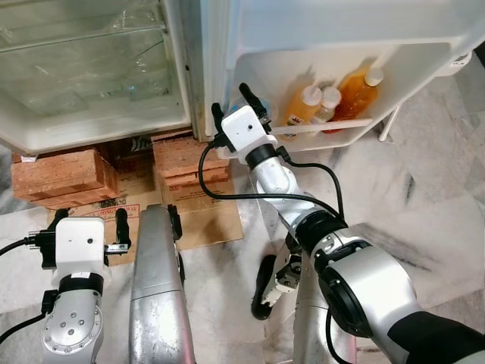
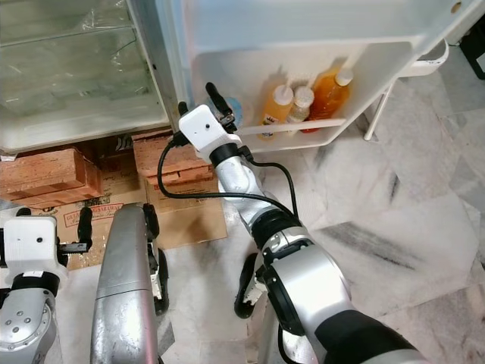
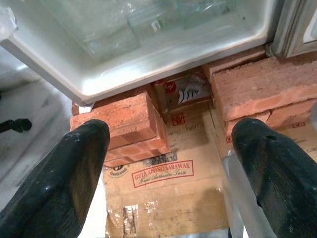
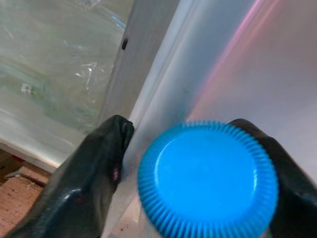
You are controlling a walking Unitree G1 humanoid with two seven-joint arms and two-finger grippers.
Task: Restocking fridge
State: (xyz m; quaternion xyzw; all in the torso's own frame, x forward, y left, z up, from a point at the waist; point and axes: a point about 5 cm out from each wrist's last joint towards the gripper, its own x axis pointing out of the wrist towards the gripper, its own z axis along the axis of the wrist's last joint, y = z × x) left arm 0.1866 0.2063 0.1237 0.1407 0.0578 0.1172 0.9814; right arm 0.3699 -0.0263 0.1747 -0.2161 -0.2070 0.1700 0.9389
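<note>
My right gripper (image 1: 229,98) reaches into the left end of the white fridge door shelf (image 1: 326,127). In the right wrist view it is open around a bottle with a ribbed blue cap (image 4: 208,178), which sits between the two black fingers (image 4: 84,173), close against the door's inner wall. Three bottles stand further right in the same shelf: two orange bottles (image 1: 303,106) (image 1: 360,91) and a smaller white-capped one (image 1: 327,102) between them. My left gripper (image 1: 89,214) hangs low at the left, open and with nothing between its fingers (image 3: 59,178).
The fridge's open compartment (image 1: 91,91), lined with plastic film, is at upper left. Red bricks (image 1: 61,174) (image 1: 186,155) and flattened cardboard (image 1: 204,220) lie under it. Marble floor (image 1: 424,212) spreads to the right. My silver leg (image 1: 155,280) stands between the arms.
</note>
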